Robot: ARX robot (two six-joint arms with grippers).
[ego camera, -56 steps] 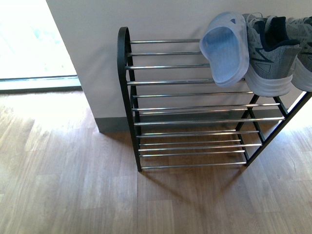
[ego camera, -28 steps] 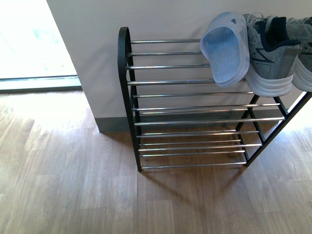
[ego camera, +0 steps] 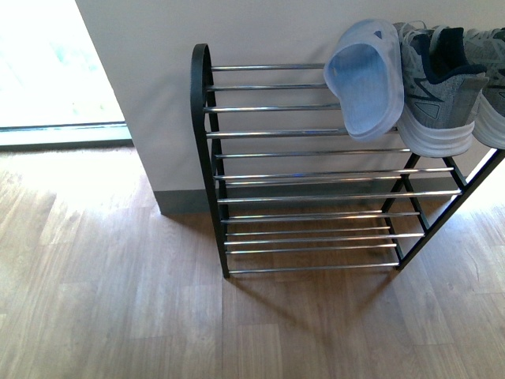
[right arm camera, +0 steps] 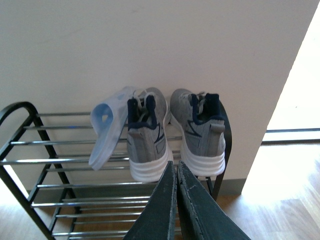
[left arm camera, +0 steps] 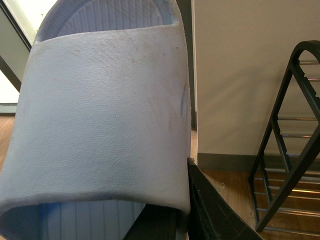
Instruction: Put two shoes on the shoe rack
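Your shoe rack [ego camera: 308,170] stands against a pale wall [ego camera: 260,31] on the wood floor [ego camera: 110,300], its chrome rods running between black side frames with rounded tops. On the top tier, at the rack's right end as the front view shows it, sit two grey sneakers [right arm camera: 147,137], heels outward, white soles toward you, side by side with a narrow gap between them. Just beside the left one, a pale blue slide [ego camera: 364,79] stands tilted on its edge, its strap side facing out along the rack and its far side leaning on that sneaker. The lower tiers carry bare rods.

Neither arm shows in the front view. In the left wrist view, a second pale blue slide [left arm camera: 100,120] fills most of the picture, its broad strap facing the camera, held between the closed dark fingers [left arm camera: 210,210] of your left gripper [left arm camera: 175,220]. The rack's black side frame sits off to one side of that view, well apart from the slide.

In the right wrist view, your right gripper [right arm camera: 176,172] has its two dark fingers [right arm camera: 162,205] pressed together with nothing between them, pointing at the gap between the sneakers, apart from them.
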